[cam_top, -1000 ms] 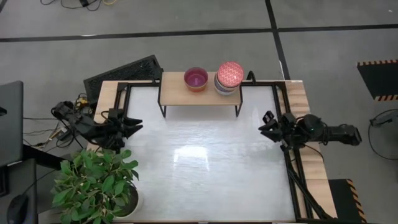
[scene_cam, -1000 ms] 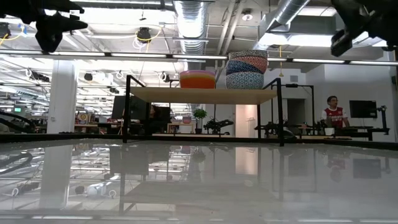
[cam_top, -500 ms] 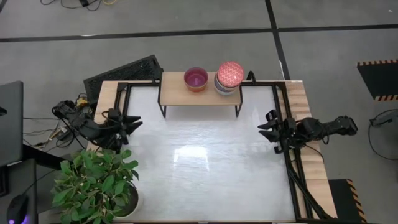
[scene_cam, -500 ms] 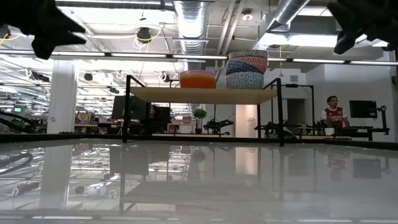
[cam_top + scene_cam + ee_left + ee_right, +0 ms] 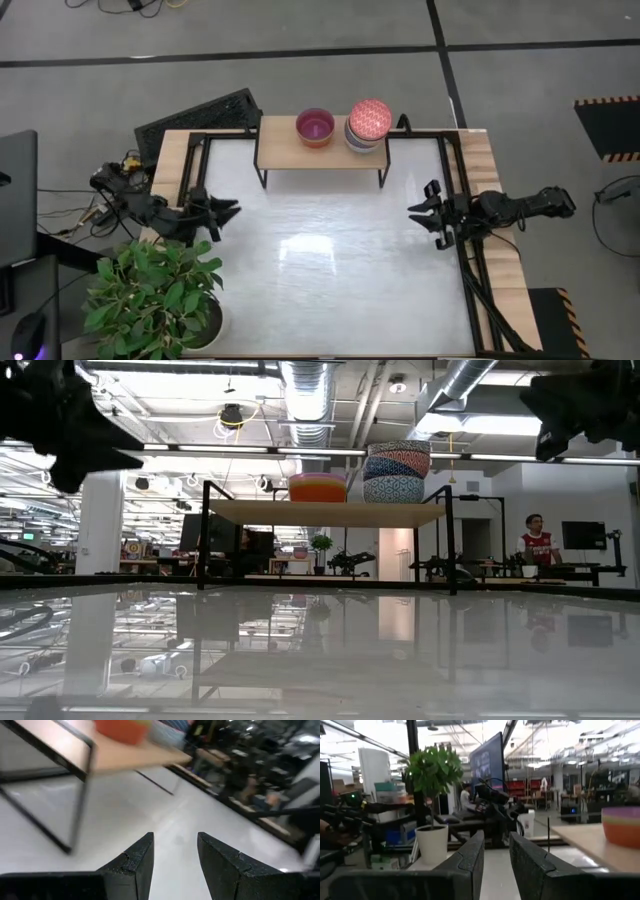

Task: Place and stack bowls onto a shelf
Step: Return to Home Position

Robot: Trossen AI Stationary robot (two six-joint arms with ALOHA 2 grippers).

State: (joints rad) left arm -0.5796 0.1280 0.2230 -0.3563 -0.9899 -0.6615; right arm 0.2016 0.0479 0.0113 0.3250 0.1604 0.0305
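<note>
An orange bowl (image 5: 318, 487) and stacked patterned bowls (image 5: 397, 472) sit on the shelf (image 5: 325, 512); person (image 5: 536, 542) far behind.

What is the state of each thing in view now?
Low shelf with light wooden top and black metal legs: upright, carrying one single bowl and one bowl stack.
Magenta round bowl: upright, on the shelf.
Stack topped by red patterned round bowl: nested, upright, beside it.
Left gripper: open, empty.
Right gripper: open, empty.

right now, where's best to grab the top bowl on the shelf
Likely its rim, from straight above. The red patterned bowl sits upright, nested on the stack at the right end of the shelf, so only its rim stands clear.
</note>
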